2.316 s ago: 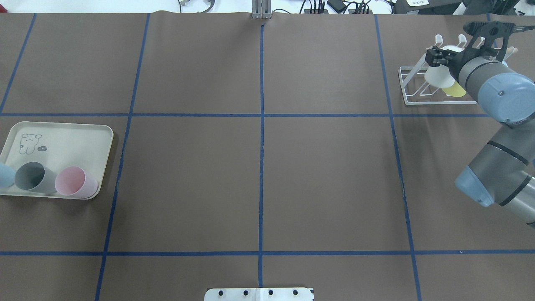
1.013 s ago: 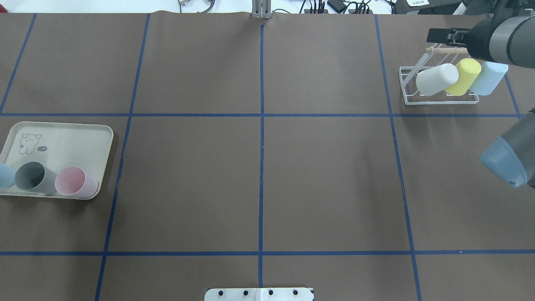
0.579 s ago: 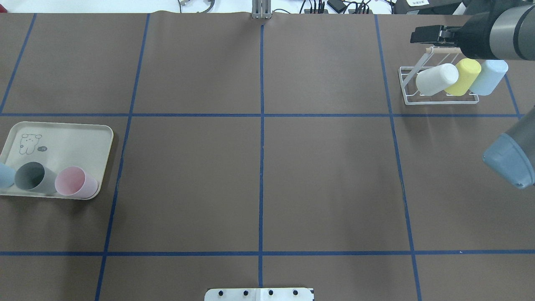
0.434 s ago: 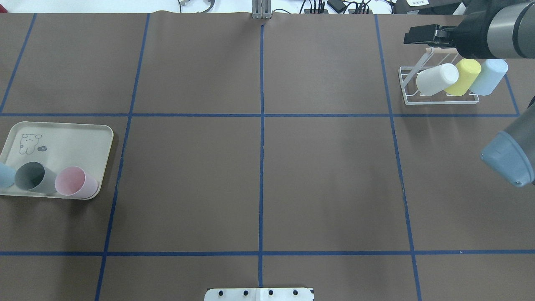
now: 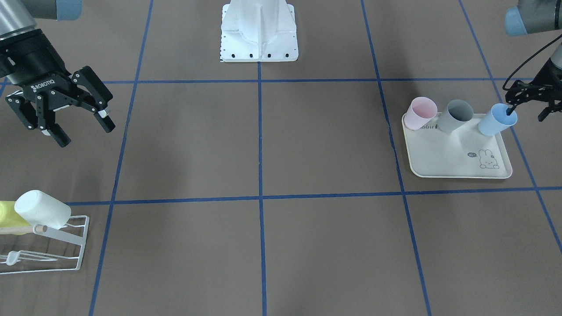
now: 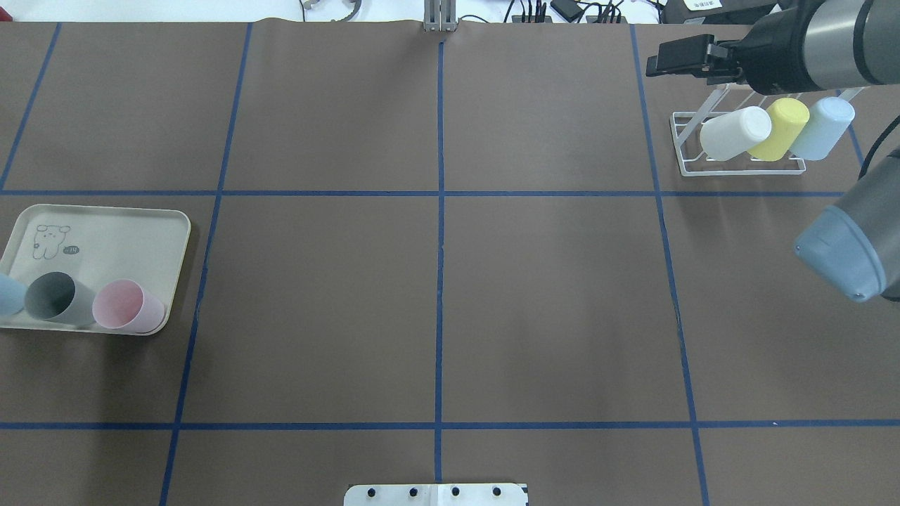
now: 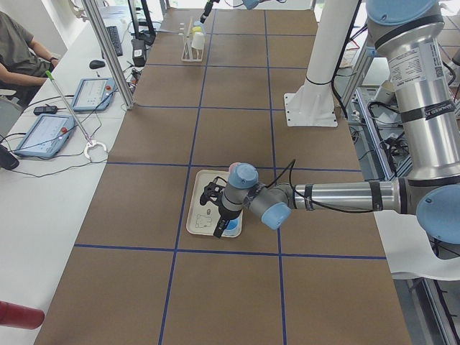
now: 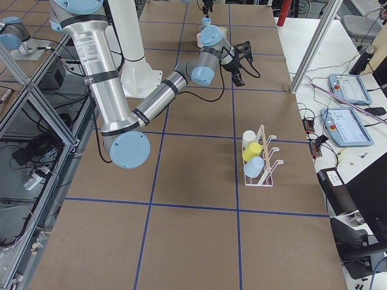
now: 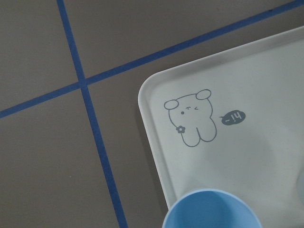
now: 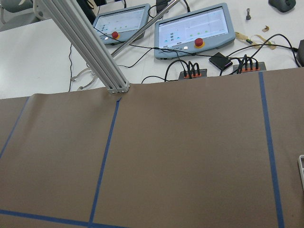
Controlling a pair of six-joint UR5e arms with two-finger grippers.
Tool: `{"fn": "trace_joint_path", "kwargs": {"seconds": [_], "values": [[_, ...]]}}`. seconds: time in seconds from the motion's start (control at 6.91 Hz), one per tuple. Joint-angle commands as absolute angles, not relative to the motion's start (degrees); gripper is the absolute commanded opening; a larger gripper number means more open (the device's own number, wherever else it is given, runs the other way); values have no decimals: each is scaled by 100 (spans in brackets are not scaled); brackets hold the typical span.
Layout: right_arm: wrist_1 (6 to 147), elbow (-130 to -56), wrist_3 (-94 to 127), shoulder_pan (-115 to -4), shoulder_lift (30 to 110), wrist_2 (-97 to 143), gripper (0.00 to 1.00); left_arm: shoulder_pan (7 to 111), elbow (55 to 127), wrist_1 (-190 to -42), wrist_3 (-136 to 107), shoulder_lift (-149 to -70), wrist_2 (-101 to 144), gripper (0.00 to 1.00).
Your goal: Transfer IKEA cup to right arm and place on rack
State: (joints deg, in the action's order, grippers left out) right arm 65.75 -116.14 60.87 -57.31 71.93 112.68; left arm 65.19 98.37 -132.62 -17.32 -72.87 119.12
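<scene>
Brown paper crossed by blue tape lines covers the table (image 6: 436, 281). At its left edge lies a cream tray (image 5: 448, 153) with a pink cup (image 5: 419, 113), a grey cup (image 5: 456, 115) and a blue cup (image 5: 496, 120) along the tray's edge nearest the robot, the blue cup at the corner. The left gripper (image 5: 526, 107) is at that cup's rim; I cannot tell whether it grips. Near the table's far right corner stands the rack (image 6: 685, 140), bearing a white cup (image 6: 735, 133), a yellow cup (image 6: 777, 130) and a pale cup (image 6: 823, 130). The right gripper (image 5: 86, 134) hangs near the rack, spread wide and empty
</scene>
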Motion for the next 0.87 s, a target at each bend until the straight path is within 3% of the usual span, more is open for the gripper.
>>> {"fn": "trace_joint_path", "kwargs": {"seconds": [0.0, 0.72], "values": [[6574, -11602, 6317, -5739, 6962, 11722, 100, 6521, 9817, -13254, -1696, -7278, 11944, 85], [6557, -11540, 6636, -5713, 6759, 11944, 100, 6504, 9545, -13254, -1705, -7435, 11971, 80]]}}
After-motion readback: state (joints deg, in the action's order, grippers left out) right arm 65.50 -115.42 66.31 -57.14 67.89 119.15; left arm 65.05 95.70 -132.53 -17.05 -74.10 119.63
